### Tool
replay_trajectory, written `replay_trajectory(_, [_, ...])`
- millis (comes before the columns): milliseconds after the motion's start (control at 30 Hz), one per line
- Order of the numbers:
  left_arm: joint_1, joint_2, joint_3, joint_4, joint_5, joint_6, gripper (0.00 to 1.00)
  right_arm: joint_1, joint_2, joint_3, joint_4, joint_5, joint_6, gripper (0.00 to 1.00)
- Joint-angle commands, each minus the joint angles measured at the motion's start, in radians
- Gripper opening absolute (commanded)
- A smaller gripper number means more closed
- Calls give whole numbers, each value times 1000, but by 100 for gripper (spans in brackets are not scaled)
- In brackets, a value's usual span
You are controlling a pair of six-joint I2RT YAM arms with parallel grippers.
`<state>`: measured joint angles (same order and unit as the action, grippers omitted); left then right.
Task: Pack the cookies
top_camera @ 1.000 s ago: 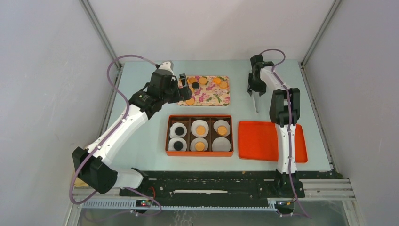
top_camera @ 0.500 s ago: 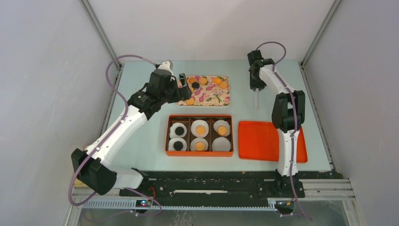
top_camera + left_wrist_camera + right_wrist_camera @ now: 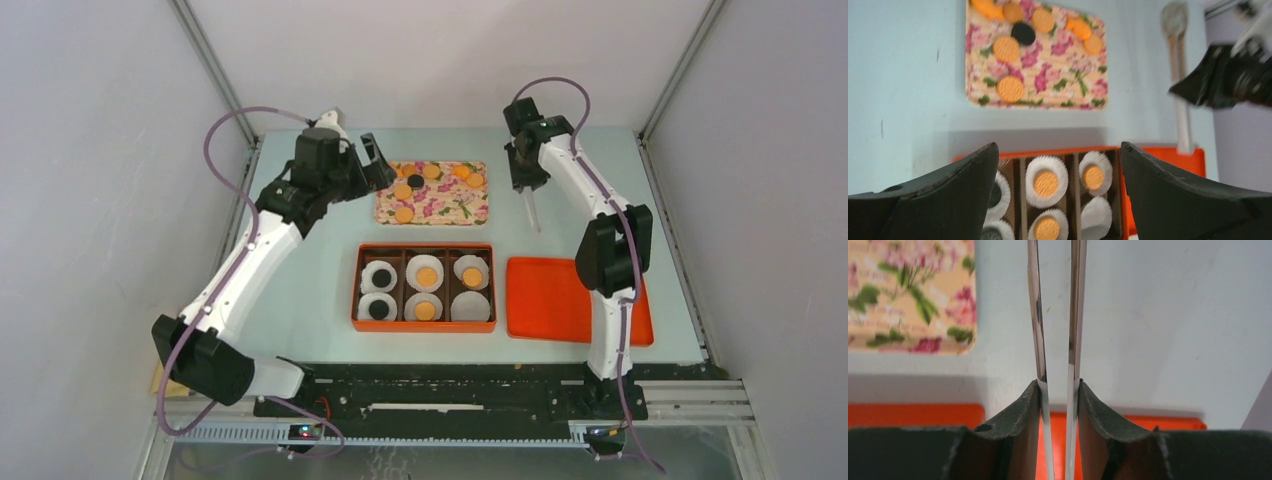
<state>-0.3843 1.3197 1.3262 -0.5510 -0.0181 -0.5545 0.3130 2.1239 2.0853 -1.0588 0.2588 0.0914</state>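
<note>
Several orange-tan cookies [image 3: 404, 190] and one black cookie [image 3: 415, 181] lie on a floral tray [image 3: 450, 208]; the left wrist view shows them too [image 3: 1006, 48]. The orange box [image 3: 424, 326] holds white liners: two with black cookies at left [image 3: 379, 310], three with orange ones [image 3: 426, 274], and the near-right liner [image 3: 470, 307] is empty. My left gripper [image 3: 378, 168] is open and empty above the tray's left end [image 3: 1058, 150]. My right gripper [image 3: 520, 178] is shut on metal tongs [image 3: 531, 213], right of the tray [image 3: 1059, 390].
An orange lid [image 3: 560, 300] lies right of the box. The tongs' two blades [image 3: 1035, 315] stand slightly apart over the bare table, with the tray's corner [image 3: 913, 295] to their left.
My left gripper has pulled back slightly to the left at the tray's edge, uncovering cookies there. My right arm has risen, carrying the tongs.
</note>
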Motion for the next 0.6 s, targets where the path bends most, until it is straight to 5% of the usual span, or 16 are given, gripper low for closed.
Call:
replay_trajectory(0, [21, 108, 197, 96, 57, -21, 95, 42, -178, -95, 4, -87, -22, 34])
replay_trajectory(300, [46, 433, 407, 213, 298, -120, 92, 72, -392, -333, 124, -248, -39, 31])
replay_trajectory(567, [12, 490, 405, 291, 350, -154, 92, 110, -404, -335, 151, -403, -41, 30])
